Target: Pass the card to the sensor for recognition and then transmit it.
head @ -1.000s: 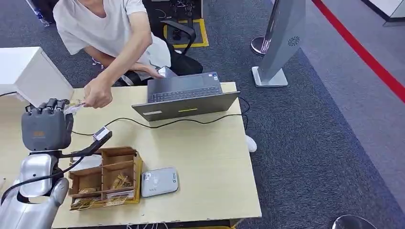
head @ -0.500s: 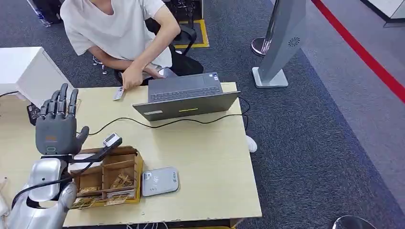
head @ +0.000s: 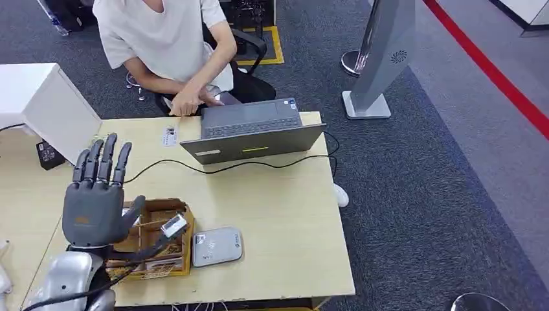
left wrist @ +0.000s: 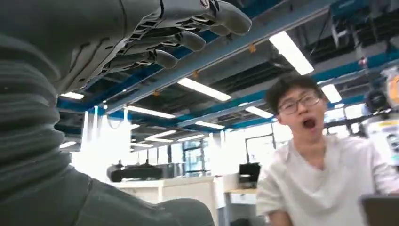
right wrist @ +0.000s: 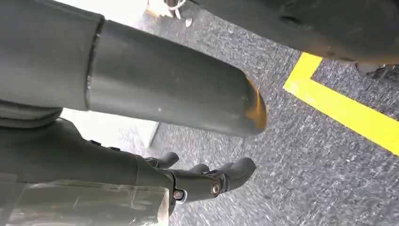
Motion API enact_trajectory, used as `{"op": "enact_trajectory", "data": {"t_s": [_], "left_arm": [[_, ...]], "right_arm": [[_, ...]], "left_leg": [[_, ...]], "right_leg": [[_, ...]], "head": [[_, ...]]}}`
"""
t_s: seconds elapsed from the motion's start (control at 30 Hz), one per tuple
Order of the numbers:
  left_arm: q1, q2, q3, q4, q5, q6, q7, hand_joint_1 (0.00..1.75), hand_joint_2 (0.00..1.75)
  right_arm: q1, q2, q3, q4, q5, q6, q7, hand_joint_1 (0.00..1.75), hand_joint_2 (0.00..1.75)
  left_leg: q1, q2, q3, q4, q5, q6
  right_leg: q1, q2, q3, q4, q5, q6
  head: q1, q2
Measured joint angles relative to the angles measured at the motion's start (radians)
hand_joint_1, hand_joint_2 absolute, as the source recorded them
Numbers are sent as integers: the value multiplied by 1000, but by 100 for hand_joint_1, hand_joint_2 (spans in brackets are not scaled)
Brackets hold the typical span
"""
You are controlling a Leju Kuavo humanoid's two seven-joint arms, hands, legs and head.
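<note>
Fingers of your left hand (head: 97, 197) stand straight and spread apart, palm empty, raised above the near left part of the pale wooden table (head: 278, 194). The left wrist view agrees — its dark fingers (left wrist: 188, 40) reach out with nothing between them.

Your right hand (right wrist: 202, 181) hangs low over grey carpet beside a yellow floor line; its fingers look loosely curled in with nothing in them, though the angle leaves some doubt.

Just below the left hand sits the brown wooden compartment box (head: 152, 240) holding what look like small packets, and touching its right side lies the flat silver-grey card reader (head: 217, 246). A small white tag on a black stalk (head: 173, 225) is fixed to your left wrist.

The small white rectangular card (head: 169, 137) lies flat on the far side of the table, just left of the open grey laptop (head: 252, 129). The person in the white T-shirt (head: 165, 39) has a hand (head: 184, 103) near it, at the table's far edge.

As I read it, the hand-over step looks complete — the card is on the person's side and your hand is free. What comes next, in my judgement, is a fresh cycle: bring the left hand down toward the box to take another card, keeping clear of the black cable (head: 259, 164) running across the table.
</note>
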Motion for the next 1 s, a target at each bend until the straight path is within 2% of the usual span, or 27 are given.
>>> {"op": "enact_trajectory", "data": {"t_s": [0.13, 0.27, 0.37, 0.5, 0.6, 0.73, 1.0], "left_arm": [[45, 72, -96, -95, 0, 37, 50, 0, 175], [91, 120, -159, -143, 0, 58, 50, 0, 175], [146, 138, -185, -157, 2, 53, 13, 0, 175], [202, 196, -194, -158, 117, -41, -50, 0, 175], [229, 256, -194, -157, 213, -73, -78, 0, 175], [258, 320, -194, -152, 258, -87, -87, 0, 175], [268, 354, -194, -149, 279, -96, -80, 0, 175]], "right_arm": [[0, 2, -20, 0, -12, -2, 0, 0, 0], [0, 5, -33, 0, -15, -5, 0, 0, 0], [0, 7, -47, 0, -16, -9, 0, 0, 0], [-1, 7, -53, 0, -14, -7, 2, 0, 0], [-1, 7, -56, 0, -10, 2, 3, 0, 0], [-1, 7, -61, 0, -9, 3, 3, 0, 0], [-2, 7, -65, 0, -8, 3, 9, 0, 0]], "left_leg": [[0, 0, 0, 0, 0, 0], [0, 0, 0, 0, 0, 0], [0, 0, 0, -1, 0, 0], [0, 0, 0, -1, 0, 0], [1, 0, 0, -1, 0, 0], [1, 0, 0, -1, 0, 0], [0, -1, 0, -1, 0, 0]], "right_leg": [[0, 0, 0, 0, 0, 0], [0, 0, 0, 0, 0, 0], [0, 0, 0, 0, 0, 0], [0, 0, 0, 0, 0, 0], [0, -1, 0, 0, -1, -1], [1, -1, 0, 0, -1, -1], [0, -2, 1, 0, -1, -1]], "head": [[-1, 0], [0, 0], [-1, 0], [-2, 0], [-1, 0], [-2, 0], [-2, 0]]}}
